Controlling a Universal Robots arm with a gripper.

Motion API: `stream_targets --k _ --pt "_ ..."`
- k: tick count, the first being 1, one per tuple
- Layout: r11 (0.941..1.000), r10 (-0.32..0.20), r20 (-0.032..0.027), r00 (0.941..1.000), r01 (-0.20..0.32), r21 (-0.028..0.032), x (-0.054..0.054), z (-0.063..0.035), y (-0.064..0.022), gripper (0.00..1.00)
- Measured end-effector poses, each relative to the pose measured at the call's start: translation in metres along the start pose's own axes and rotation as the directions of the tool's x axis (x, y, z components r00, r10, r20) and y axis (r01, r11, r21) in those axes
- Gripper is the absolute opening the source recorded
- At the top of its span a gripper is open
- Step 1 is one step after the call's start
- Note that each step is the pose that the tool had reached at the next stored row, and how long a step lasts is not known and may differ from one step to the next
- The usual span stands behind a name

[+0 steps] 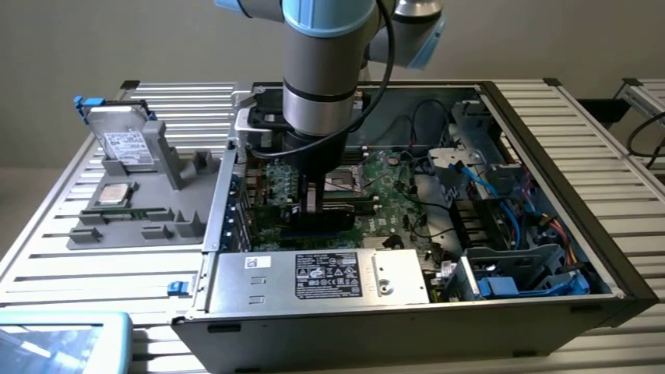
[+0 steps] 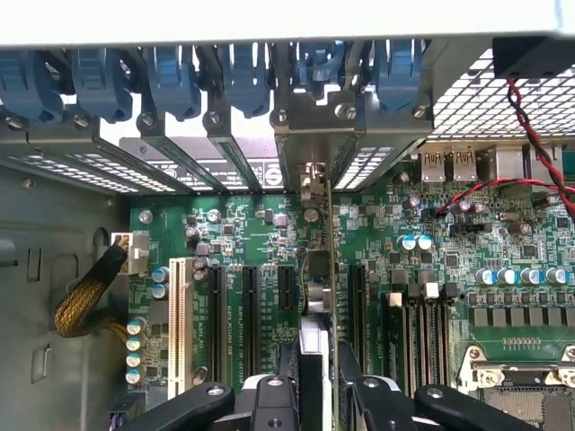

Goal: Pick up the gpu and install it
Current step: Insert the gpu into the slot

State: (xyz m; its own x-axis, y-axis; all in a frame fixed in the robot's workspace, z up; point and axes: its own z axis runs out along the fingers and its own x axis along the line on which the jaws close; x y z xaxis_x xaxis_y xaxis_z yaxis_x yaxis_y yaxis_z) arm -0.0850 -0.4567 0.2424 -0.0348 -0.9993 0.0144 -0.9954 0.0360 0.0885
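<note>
Gpu (image 2: 330,269) is picked up already & held edge-on in the gripper (image 2: 316,382), jaws clamped narrow on it, standing upright over a motherboard (image 2: 431,278) slot inside the pc case (image 1: 540,148); seating looks unfinished, can't tell depth.

A pale, plain wall (image 1: 124,39) is seen behind the work area — lit evenly, with no hard shadows cast. The bench (image 1: 582,117) is formed of ribbed aluminium profiles, capped with black plugs at the ends. A second such frame (image 1: 649,97) is placed just beyond it, at the exterior view's right.
</note>
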Motion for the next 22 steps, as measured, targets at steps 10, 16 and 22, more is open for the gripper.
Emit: stream_targets --k 10,16,22 --pt "1.0 0.0 0.0004 1.0 0.0 -0.0012 -0.0001 0.001 -0.0001 0.28" --pt "1.0 -0.001 0.0003 1.0 0.001 -0.0013 -0.0001 0.0025 -0.0001 0.28" --pt "1.0 -0.001 0.0003 1.0 0.001 -0.0012 -0.0001 0.0038 -0.0002 0.28"
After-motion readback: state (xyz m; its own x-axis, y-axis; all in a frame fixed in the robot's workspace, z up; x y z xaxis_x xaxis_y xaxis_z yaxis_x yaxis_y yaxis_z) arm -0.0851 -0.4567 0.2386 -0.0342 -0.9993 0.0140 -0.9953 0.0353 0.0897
